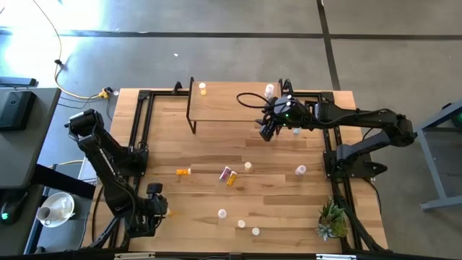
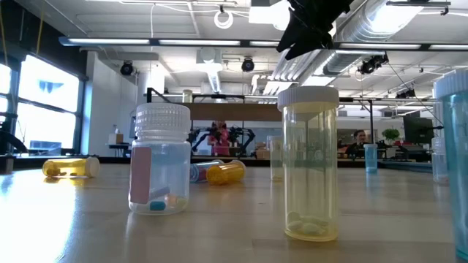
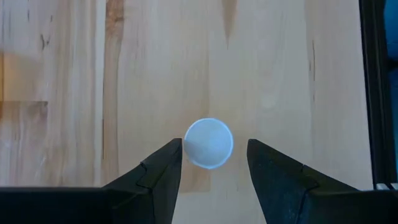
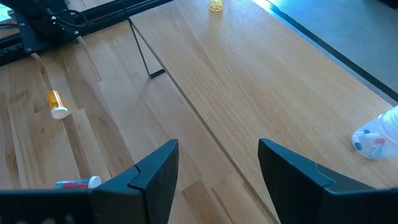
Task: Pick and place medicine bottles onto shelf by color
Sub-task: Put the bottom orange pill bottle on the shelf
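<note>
The shelf [image 1: 224,107] stands at the table's far side. A yellowish bottle [image 1: 203,88] stands on its far left corner and a whitish bottle [image 1: 269,91] on its far right; both also show in the right wrist view [image 4: 216,5] [image 4: 376,138]. My right gripper [image 1: 267,130] is open and empty, above the shelf's near right edge [image 4: 211,171]. My left gripper [image 1: 155,208] is moving at the table's near left, open. In its wrist view its fingers [image 3: 214,168] stand on either side of a white bottle cap [image 3: 208,143] seen from above, with gaps showing.
An orange bottle [image 1: 183,171] and a pink-purple and a yellow one [image 1: 229,175] lie mid-table. Upright bottles stand at mid-table [image 1: 247,167], to the right [image 1: 300,170] and near the front edge [image 1: 241,224]. A small plant [image 1: 332,220] stands at the near right corner.
</note>
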{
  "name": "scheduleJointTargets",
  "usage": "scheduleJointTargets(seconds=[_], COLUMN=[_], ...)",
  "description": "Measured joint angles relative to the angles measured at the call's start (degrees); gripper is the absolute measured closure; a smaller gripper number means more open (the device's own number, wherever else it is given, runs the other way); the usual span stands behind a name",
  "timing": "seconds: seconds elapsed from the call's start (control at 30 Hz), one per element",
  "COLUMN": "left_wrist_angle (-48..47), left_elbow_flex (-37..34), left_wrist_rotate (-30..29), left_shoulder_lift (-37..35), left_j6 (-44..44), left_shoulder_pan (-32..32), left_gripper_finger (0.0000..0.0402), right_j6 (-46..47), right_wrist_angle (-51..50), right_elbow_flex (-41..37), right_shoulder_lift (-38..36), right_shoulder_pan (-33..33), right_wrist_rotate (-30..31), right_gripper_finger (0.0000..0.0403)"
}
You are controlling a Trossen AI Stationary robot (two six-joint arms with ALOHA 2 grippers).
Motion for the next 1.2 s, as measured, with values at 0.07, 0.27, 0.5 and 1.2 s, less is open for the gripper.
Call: scheduleJointTargets(seconds=[0.07,0.27,0.5,1.2], left_wrist_angle=[0.8,1.2,1.2,1.2], left_elbow_flex=[0.0,0.0,0.0,0.0], left_wrist_rotate=[0.0,0.0,2.8,2.0], left_shoulder_lift=[0.7,2.1,3.5,3.5], left_j6=[0.0,0.2,0.2,1.9], left_shoulder_pan=[0.4,2.1,3.3,3.9], left_gripper_finger=[0.0229,0.0229,0.0229,0.0302], right_j6=[0.0,0.0,0.0,0.0], right_wrist_angle=[0.0,0.0,0.0,0.0], right_elbow_flex=[0.0,0.0,0.0,0.0], right_shoulder_lift=[0.0,0.0,0.0,0.0], right_shoulder_pan=[0.0,0.0,0.0,0.0], right_wrist_rotate=[0.0,0.0,0.0,0.0], right_gripper_finger=[0.0192,0.0192,0.0192,0.0192])
